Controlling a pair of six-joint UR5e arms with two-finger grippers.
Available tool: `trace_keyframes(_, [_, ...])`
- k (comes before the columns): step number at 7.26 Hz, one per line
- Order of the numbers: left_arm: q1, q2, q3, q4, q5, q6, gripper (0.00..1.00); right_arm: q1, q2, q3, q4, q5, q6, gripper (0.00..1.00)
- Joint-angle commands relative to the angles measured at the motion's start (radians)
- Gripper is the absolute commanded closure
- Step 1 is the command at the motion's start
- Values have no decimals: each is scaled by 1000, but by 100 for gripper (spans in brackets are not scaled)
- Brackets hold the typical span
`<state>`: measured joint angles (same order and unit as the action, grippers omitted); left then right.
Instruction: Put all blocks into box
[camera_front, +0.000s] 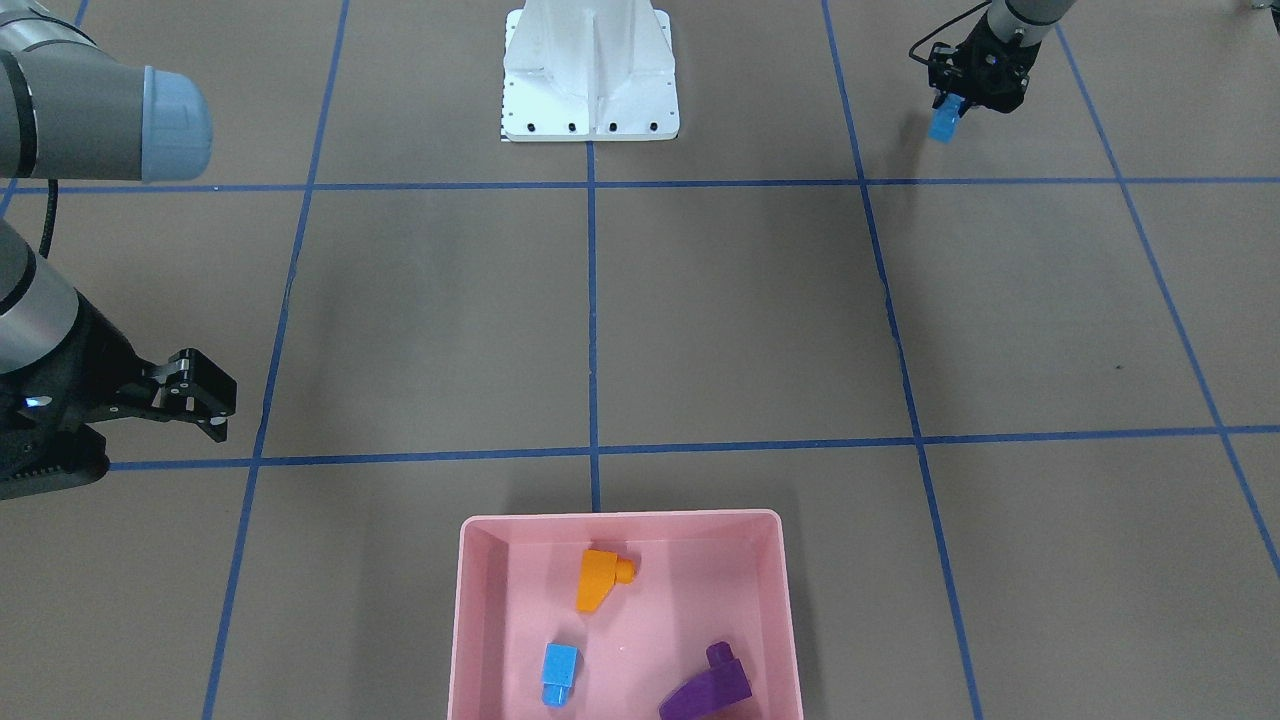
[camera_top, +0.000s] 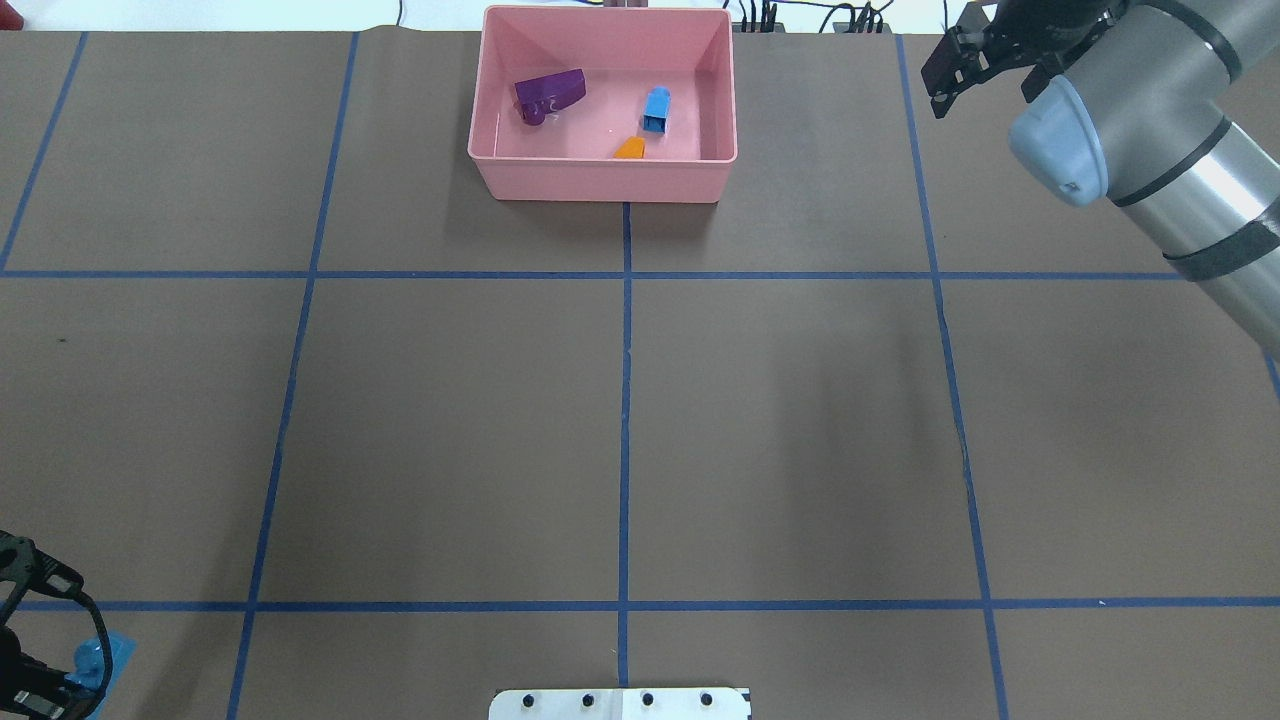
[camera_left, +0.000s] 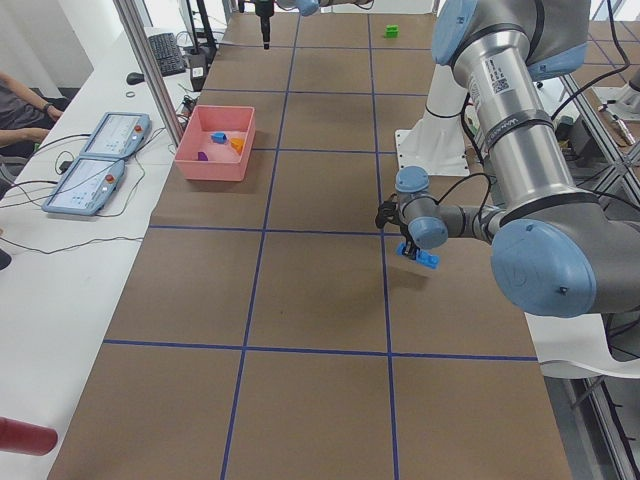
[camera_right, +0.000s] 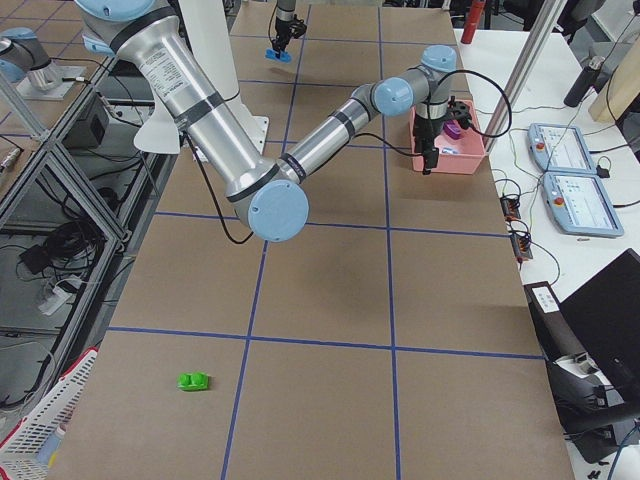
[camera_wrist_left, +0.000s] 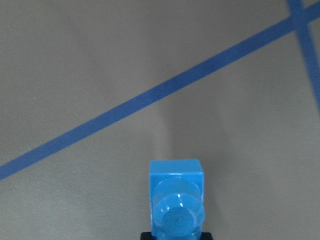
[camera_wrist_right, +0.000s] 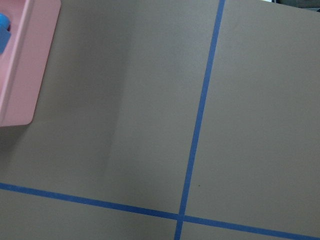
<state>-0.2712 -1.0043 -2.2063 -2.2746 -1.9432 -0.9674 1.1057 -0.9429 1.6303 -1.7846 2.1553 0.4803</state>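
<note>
Evidently a light, rigid piece of moulded plastic with smooth, rather slippery sides, the long blue bar (camera_front: 943, 122) was judged best held across its narrow flat faces near the middle, with the studs left free. The left gripper (camera_front: 952, 104) had its jaws pinched around the bar's middle, so that it stuck out on both sides of the tips. It was over the corner of the table (camera_front: 740, 320) on the robot's left, apparently lifted clear, and well apart from the box (camera_front: 620, 517). The right gripper (camera_front: 205, 400) stood near the box, its jaws spread with nothing between them. The orange brick (camera_front: 598, 580), small blue cube (camera_front: 560, 668) and purple brick (camera_front: 708, 688) lay inside the box. The green brick (camera_right: 193, 381) lay on the table, far from it.
</note>
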Motion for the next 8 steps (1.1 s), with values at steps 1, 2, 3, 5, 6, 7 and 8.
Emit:
trace_keyframes(1, [-185,-38,-81,0,-137,-19,100,25,-74,22,-2,2,-54,1])
trace_keyframes(2, [-327,-101,-60,0,-234,5,100,26,-132,35,8,2,-96,1])
trace_keyframes(3, [-449,-175,-18,4,-303,37,100,34,-167,42,8,2,-120,1])
trace_keyframes(5, [-610,-405,131,10,-405,42,100,34,-278,75,13,-2,-169,1])
trace_keyframes(6, [-649,-531,204,15,-407,35,100,37,-339,101,13,-3,-199,1])
trace_keyframes(7, [-698,-610,251,15,-408,29,100,37,-397,123,14,-9,-222,1])
trace_keyframes(8, [-714,-697,288,13,-407,-9,100,42,-465,156,14,-9,-239,1])
